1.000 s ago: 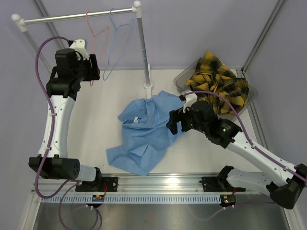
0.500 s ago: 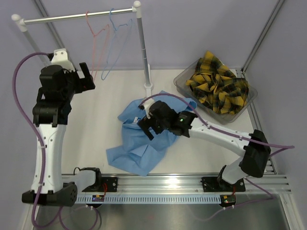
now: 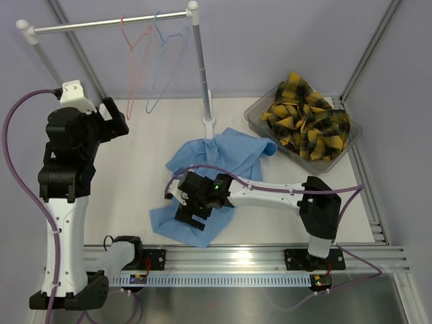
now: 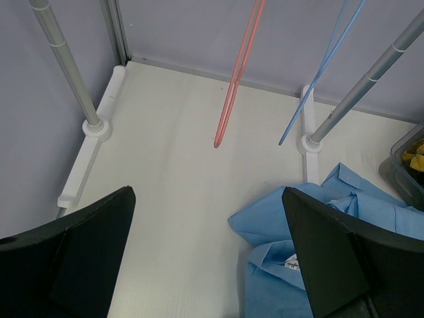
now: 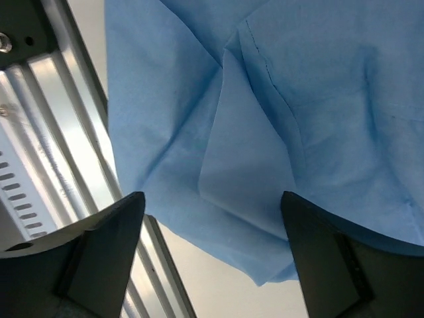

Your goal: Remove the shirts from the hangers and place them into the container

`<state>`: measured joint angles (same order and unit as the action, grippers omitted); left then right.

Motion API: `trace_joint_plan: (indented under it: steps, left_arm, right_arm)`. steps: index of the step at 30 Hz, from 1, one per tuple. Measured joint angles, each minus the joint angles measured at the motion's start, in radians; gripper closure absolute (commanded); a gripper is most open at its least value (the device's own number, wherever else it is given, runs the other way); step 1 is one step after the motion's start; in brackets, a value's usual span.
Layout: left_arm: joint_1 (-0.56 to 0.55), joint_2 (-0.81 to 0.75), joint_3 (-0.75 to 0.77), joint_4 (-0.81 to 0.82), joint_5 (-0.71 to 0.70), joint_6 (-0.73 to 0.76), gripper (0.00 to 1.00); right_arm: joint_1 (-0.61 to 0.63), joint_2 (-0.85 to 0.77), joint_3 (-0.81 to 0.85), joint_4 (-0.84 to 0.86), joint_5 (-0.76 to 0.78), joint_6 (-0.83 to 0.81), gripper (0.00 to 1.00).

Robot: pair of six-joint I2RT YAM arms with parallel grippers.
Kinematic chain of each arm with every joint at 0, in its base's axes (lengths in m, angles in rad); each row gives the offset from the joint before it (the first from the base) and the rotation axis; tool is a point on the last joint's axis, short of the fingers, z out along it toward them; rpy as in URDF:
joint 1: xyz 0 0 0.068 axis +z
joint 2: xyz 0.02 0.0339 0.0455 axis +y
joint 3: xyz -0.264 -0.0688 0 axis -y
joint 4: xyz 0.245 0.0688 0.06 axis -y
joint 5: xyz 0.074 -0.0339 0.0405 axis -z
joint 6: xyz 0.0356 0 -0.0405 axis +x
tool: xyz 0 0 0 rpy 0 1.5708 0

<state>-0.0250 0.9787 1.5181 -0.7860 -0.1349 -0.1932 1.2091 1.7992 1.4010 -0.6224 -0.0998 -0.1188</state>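
The light blue shirt (image 3: 226,152) lies crumpled on the table, off its hanger. My right gripper (image 3: 187,214) hovers open just over its near-left part; in the right wrist view the folded blue shirt (image 5: 265,99) fills the space beyond the open gripper (image 5: 212,252), with nothing between the fingers. The yellow-and-black plaid shirt (image 3: 307,125) sits bundled in the clear container (image 3: 254,113) at the back right. The bare red hanger (image 3: 129,81) and blue hanger (image 3: 165,74) hang from the rail. My left gripper (image 3: 120,118) stands open and empty, left of the hangers, facing the red hanger (image 4: 235,86) and the blue hanger (image 4: 318,79).
The clothes rack's rail (image 3: 108,23) spans the back left; its right post (image 3: 200,67) stands on a foot (image 3: 209,121) just behind the blue shirt. The left post (image 4: 66,73) is near the wall. An aluminium rail (image 5: 40,146) runs along the near table edge.
My left arm has drawn back to the left, away from the hangers, with its jaws opened. My right arm has swung from beside the container across the blue shirt to its near-left part.
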Motion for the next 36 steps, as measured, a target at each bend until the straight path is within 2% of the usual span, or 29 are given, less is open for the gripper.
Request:
trace_joint_plan:
  steps: [2,3,4,5,6,7,12,17,25,30,36]
  left_arm:
    - [0.000,0.001,-0.002,-0.005,0.002,-0.003,0.01]
    - [0.000,0.001,-0.002,-0.007,0.003,-0.004,0.01]
    - [0.000,0.001,-0.002,-0.007,0.004,-0.006,0.01]
    - [0.000,0.000,-0.002,-0.007,0.004,-0.007,0.01]
    - [0.000,0.000,-0.002,-0.007,0.004,-0.009,0.01]
    - [0.000,0.000,-0.002,-0.007,0.004,-0.010,0.01]
    - [0.000,0.000,-0.002,-0.007,0.007,-0.013,0.01]
    - [0.000,-0.004,-0.002,-0.007,0.009,-0.014,0.01]
    - [0.000,-0.008,-0.002,-0.007,0.019,-0.015,0.01]
    - [0.000,-0.009,-0.004,-0.007,0.030,-0.019,0.01]
    - [-0.002,-0.010,-0.019,-0.006,0.040,-0.024,0.01]
  right_arm:
    - [0.000,0.047,0.009,0.000,0.002,-0.008,0.21]
    - [0.000,0.071,0.018,-0.004,0.005,-0.010,0.43]
    - [0.000,0.092,0.027,-0.003,0.010,-0.019,0.54]
    - [0.000,0.110,0.035,-0.003,0.014,-0.020,0.75]
    - [0.000,0.122,0.043,-0.003,0.030,-0.021,0.90]
    - [0.000,0.129,0.049,-0.002,0.042,-0.020,1.00]
    - [-0.003,0.114,0.069,0.003,0.133,-0.023,1.00]
    - [-0.049,0.024,0.086,0.000,0.183,-0.018,1.00]
    - [-0.297,-0.151,0.140,0.024,0.328,0.082,1.00]
    - [-0.470,-0.092,0.170,0.025,0.373,0.208,1.00]
    - [-0.612,0.086,0.182,-0.011,0.362,0.397,1.00]
